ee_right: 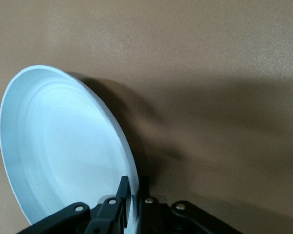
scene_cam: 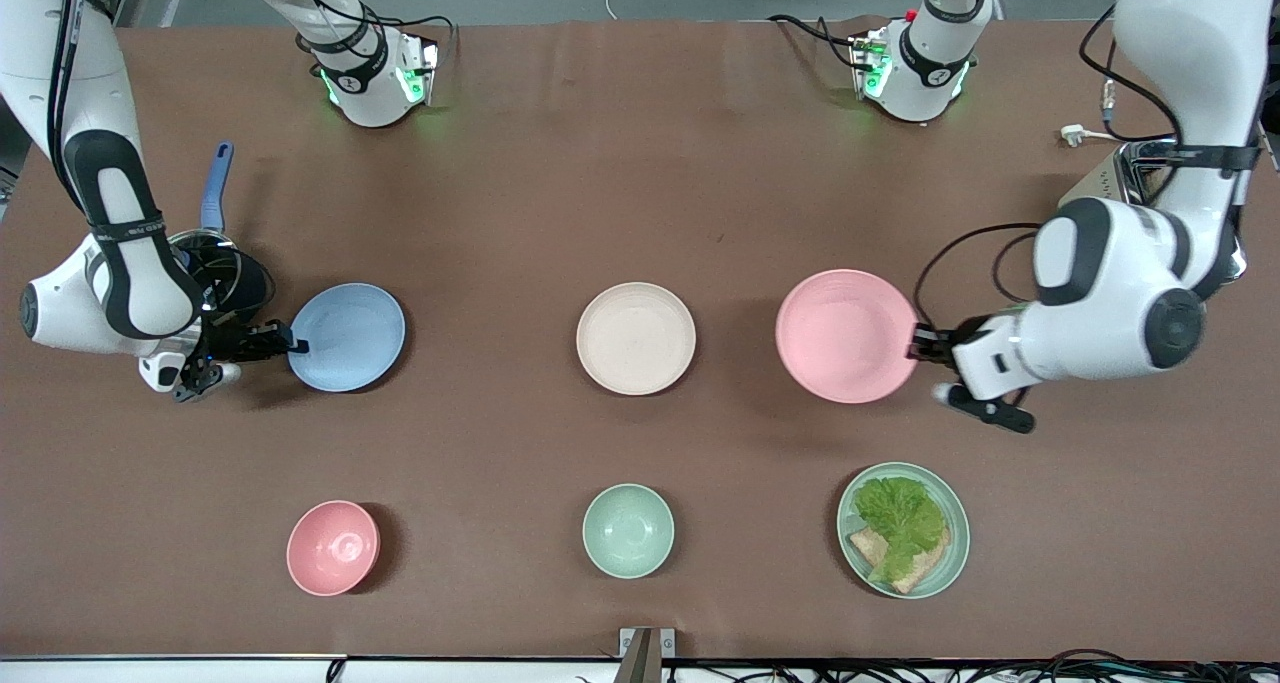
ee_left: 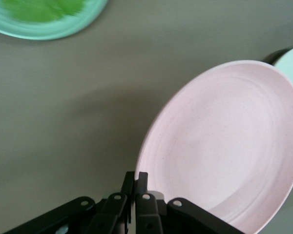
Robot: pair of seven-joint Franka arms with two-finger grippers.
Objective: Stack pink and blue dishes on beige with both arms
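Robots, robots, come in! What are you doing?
Left gripper shut on pink plate rim. Right gripper shut on blue plate rim. Beige plate between them, bare.

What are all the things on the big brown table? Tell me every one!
pink plate: 1, pastel pink, toward the left arm's end, held at its rim
blue plate: 1, pastel blue, toward the right arm's end, held at its rim
beige plate: 1, cream, mid-table between those two
pink bowl: 1, pink, nearer the camera than the blue plate
green bowl: 1, mint, nearer the camera than the beige plate
green plate: 1, mint, holding lettuce and bread
pan: 1, blue handle, under the right arm
left gripper: shut on the pink plate
right gripper: shut on the blue plate
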